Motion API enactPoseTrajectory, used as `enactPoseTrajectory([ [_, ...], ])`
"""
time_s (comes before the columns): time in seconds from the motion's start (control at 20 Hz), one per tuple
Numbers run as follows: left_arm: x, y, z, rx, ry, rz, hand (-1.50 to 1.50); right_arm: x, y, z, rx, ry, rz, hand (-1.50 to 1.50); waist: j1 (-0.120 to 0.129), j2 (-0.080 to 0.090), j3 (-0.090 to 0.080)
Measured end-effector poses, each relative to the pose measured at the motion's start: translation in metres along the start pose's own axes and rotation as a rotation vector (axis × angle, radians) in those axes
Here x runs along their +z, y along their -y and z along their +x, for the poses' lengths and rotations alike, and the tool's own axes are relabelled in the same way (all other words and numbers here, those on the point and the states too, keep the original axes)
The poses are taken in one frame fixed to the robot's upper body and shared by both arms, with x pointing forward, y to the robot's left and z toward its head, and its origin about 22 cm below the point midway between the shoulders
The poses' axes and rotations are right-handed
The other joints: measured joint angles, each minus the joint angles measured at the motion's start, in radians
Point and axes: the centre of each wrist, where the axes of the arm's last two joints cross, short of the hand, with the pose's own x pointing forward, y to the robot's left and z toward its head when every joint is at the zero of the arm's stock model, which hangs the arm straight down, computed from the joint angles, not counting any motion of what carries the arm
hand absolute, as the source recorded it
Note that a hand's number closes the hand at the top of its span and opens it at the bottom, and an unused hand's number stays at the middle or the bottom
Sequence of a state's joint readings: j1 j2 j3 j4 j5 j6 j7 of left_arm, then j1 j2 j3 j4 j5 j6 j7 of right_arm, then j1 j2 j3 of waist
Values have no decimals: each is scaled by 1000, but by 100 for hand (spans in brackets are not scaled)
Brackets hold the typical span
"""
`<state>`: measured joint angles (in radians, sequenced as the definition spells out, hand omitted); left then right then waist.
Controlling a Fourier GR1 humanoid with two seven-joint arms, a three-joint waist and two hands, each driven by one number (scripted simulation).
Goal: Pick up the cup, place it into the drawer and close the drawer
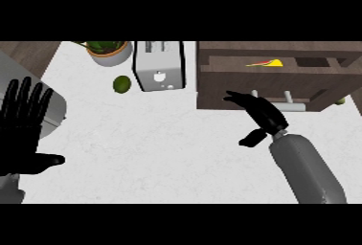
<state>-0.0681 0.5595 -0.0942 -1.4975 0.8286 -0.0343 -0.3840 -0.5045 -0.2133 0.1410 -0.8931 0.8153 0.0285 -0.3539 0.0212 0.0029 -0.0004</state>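
- Brown wooden drawer [212, 76] sits at the counter's [141, 143] far right corner, its inside showing.
- Yellow-and-red item [265, 62] lies inside it; I cannot tell whether it is the cup.
- Right hand [265, 115], fingers together, reaches toward the drawer's front.
- Left hand [25, 134] rests spread, fingers up, at the left edge.

Lighting's pretty flat and soft here: the white counter [141, 143] is evenly bright from its left edge to its front edge, with any shadows too faint to make out. Darkest bit is the inside of the brown drawer [226, 67] at the back right.
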Motion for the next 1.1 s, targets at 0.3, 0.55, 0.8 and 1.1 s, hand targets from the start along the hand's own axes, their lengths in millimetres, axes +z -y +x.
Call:
enactPoseTrajectory([
  [0.3,1,-11,3,6,2,-8,-150,-31,23,-13,-49,-11,13,-150,7,3,0],
  [0.55,-3,-16,-1,17,-2,-20,-150,-39,43,-28,-68,6,27,-150,15,2,-2],
  [0.8,-7,-12,-8,22,-6,-35,-150,-42,55,-36,-83,15,51,-150,27,6,-2],
  [1.1,-11,-6,-11,19,-5,-51,-150,-38,63,-45,-113,24,85,-150,43,5,-4],
])
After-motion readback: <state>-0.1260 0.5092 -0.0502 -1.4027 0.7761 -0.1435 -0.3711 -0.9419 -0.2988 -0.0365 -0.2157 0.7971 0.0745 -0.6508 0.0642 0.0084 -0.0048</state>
